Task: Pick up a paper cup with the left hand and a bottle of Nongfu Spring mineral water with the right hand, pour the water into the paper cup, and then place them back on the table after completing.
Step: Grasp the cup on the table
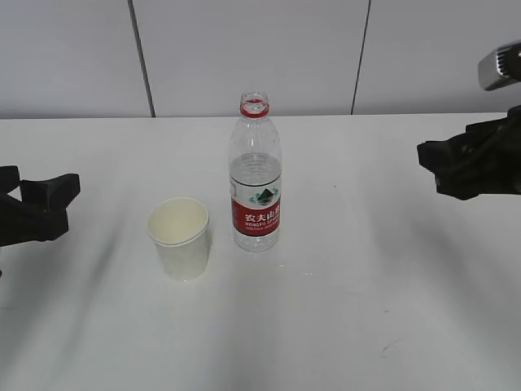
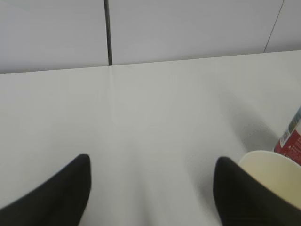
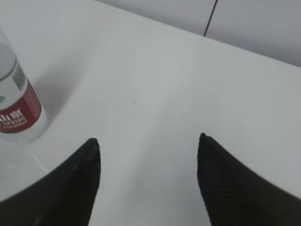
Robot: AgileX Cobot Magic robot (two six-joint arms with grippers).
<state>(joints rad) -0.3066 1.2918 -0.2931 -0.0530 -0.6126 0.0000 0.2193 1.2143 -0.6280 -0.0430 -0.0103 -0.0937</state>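
Observation:
A white paper cup (image 1: 179, 238) stands upright on the white table (image 1: 342, 309), just left of an uncapped clear Nongfu Spring bottle (image 1: 256, 175) with a red label, about half full of clear water. My left gripper (image 1: 45, 204) is open and empty at the left edge, well left of the cup. In the left wrist view its fingers spread wide (image 2: 150, 165), with the cup rim (image 2: 275, 176) and bottle label (image 2: 291, 139) at the far right. My right gripper (image 1: 431, 159) is open and empty, far right of the bottle. The right wrist view shows its open gripper (image 3: 148, 141) and the bottle (image 3: 16, 101) at left.
A grey panelled wall (image 1: 260, 49) with dark seams runs behind the table's far edge. A few small water drops (image 1: 305, 273) lie on the table right of the bottle's base.

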